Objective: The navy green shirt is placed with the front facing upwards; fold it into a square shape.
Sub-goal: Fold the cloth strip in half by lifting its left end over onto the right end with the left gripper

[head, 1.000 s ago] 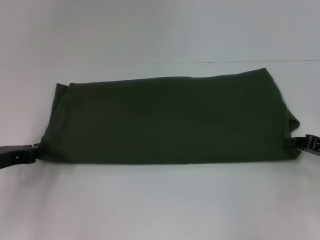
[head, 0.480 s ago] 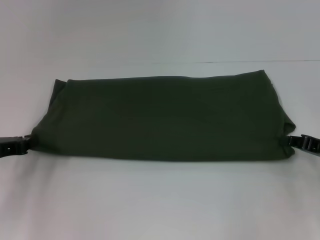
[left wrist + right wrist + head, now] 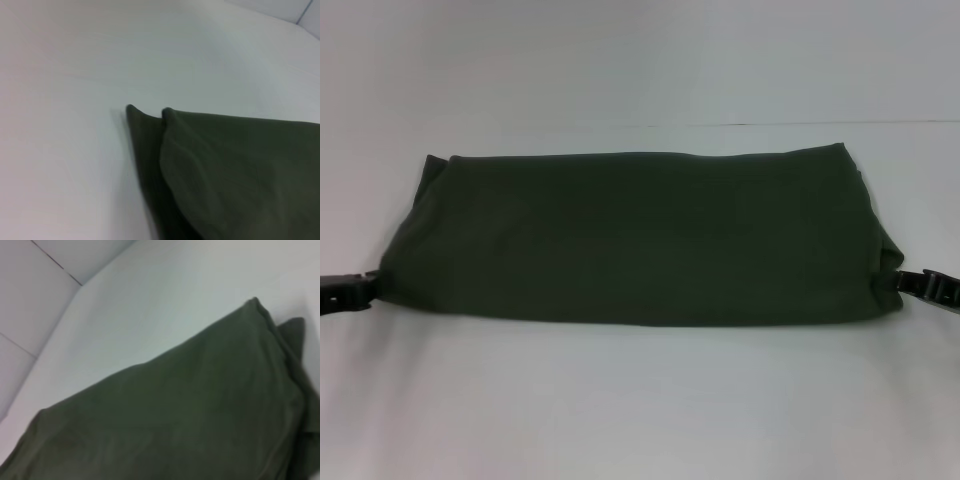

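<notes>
Shirt: one navy green shirt (image 3: 640,238), folded into a wide band on the table (image 3: 640,400), stretched between two grippers, left gripper (image 3: 365,287) and right gripper (image 3: 910,282), each at a near corner; grip unclear.

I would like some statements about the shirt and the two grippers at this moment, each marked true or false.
1. The navy green shirt lies folded into a wide band. True.
2. The cream lettering faces up. False: only plain green cloth shows.
3. The left gripper is at the shirt's near left corner. True.
4. The right gripper hangs high above the shirt's middle. False: it is low, at the shirt's near right corner.
5. The shirt rests on a white table. True.
</notes>
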Robot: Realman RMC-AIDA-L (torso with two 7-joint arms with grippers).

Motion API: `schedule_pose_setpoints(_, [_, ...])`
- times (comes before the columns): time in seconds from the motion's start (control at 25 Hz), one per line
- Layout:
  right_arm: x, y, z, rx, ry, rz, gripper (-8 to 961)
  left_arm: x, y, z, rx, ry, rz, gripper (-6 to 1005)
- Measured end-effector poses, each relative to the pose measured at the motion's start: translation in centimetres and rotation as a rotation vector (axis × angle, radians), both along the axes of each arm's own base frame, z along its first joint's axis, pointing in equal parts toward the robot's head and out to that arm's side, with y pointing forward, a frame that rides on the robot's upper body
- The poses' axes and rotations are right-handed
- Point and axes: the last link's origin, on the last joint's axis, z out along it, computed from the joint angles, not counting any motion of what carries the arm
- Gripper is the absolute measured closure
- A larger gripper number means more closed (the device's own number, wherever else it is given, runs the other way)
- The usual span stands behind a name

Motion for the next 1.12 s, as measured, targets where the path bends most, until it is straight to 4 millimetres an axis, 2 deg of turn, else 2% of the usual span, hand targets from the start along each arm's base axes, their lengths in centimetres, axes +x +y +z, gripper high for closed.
schedule_pose_setpoints(0.16, [-0.7,-0.2,0.0,0.002,0.027,0.047,949,0.4,-0.5,-0.1,-0.031,-0.031,-0.022,949])
schedule_pose_setpoints(0.4, [-0.5,-0.6,1.2,0.003,0.036,0.070,754,-0.2,-1.8,1.1,-0.012,-0.065,0.013,897])
schedule_pose_setpoints(0.52, [0.4,-1.1,2.4,0.051,0.035,0.045,689,-0.9,-2.5,2.1,0.041,-0.089,0.057,824])
schedule_pose_setpoints(0.56, [1.0,-1.5,3.4,0.088,0.033,0.031,668,-1.1,-2.8,2.4,0.060,-0.101,0.072,800])
schedule_pose_setpoints(0.8, [1.4,-2.2,5.5,0.146,0.048,0.045,539,-1.6,-4.1,3.4,0.100,-0.197,0.117,653])
schedule_pose_setpoints(0.84, [1.2,-2.2,5.6,0.145,0.056,0.060,476,-1.4,-4.4,3.4,0.089,-0.222,0.121,629])
schedule_pose_setpoints(0.96, [-0.2,-1.8,5.6,0.116,0.083,0.130,289,-0.9,-4.9,3.2,0.050,-0.280,0.129,499])
schedule_pose_setpoints(1.04, [-0.6,-1.6,5.6,0.108,0.090,0.146,233,-0.6,-5.1,3.0,0.020,-0.315,0.137,413])
schedule_pose_setpoints(1.12, [-1.3,-1.2,5.7,0.097,0.098,0.175,177,-0.3,-5.3,2.9,-0.002,-0.342,0.143,263])
